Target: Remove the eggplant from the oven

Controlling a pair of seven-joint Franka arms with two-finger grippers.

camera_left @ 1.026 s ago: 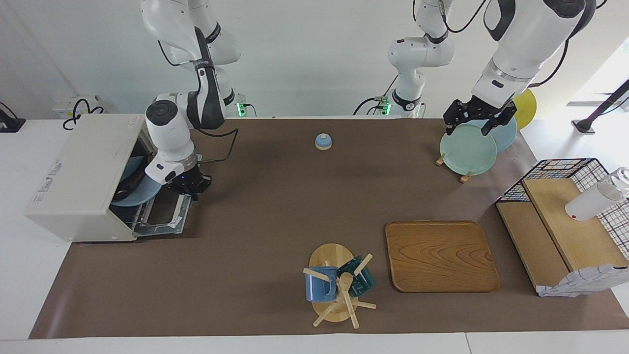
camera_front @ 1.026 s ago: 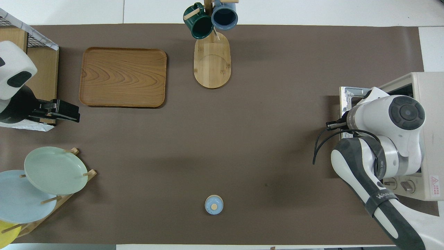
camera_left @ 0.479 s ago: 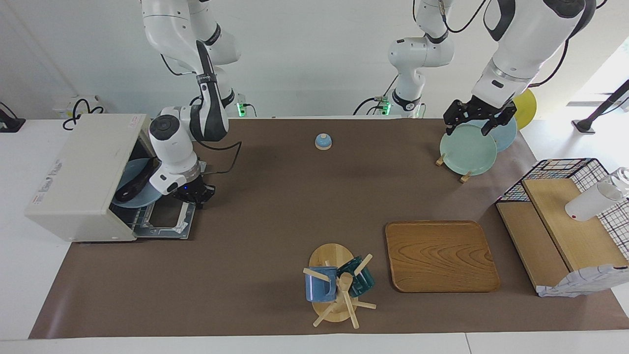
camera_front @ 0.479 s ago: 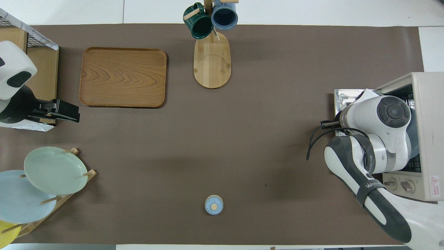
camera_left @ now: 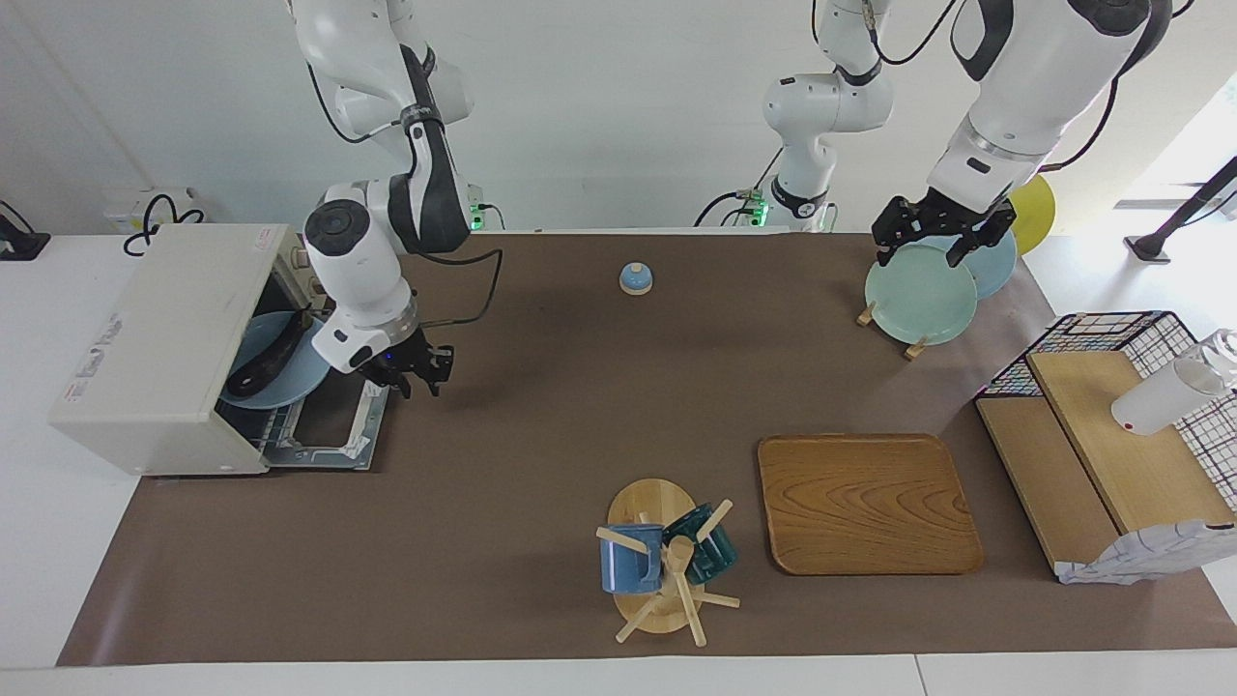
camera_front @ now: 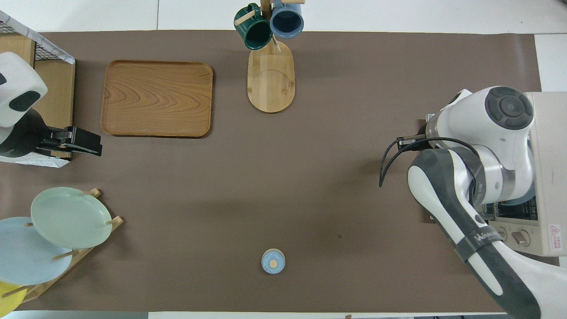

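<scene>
The off-white oven point(camera_left: 155, 348) stands at the right arm's end of the table, its door point(camera_left: 324, 430) dropped open flat on the mat. Inside, the dark eggplant point(camera_left: 263, 365) lies on a light blue plate point(camera_left: 295, 372) on the wire rack. My right gripper point(camera_left: 417, 375) hangs just above the mat beside the door's edge, open and empty, apart from the oven. In the overhead view the right arm covers most of the oven point(camera_front: 549, 168), and the eggplant is hidden. My left gripper point(camera_left: 923, 242) waits open over the plate rack and also shows in the overhead view point(camera_front: 82, 144).
A small blue bell point(camera_left: 636, 278) sits near the robots. A rack with a green plate point(camera_left: 920, 293) is at the left arm's end. A wooden tray point(camera_left: 867, 503), a mug tree point(camera_left: 667, 556) and a wire shelf point(camera_left: 1111, 435) with a white bottle point(camera_left: 1169, 391) stand farther out.
My right gripper has left the oven door's edge and moved up and toward the middle of the table. The door stays open. The left arm has not moved.
</scene>
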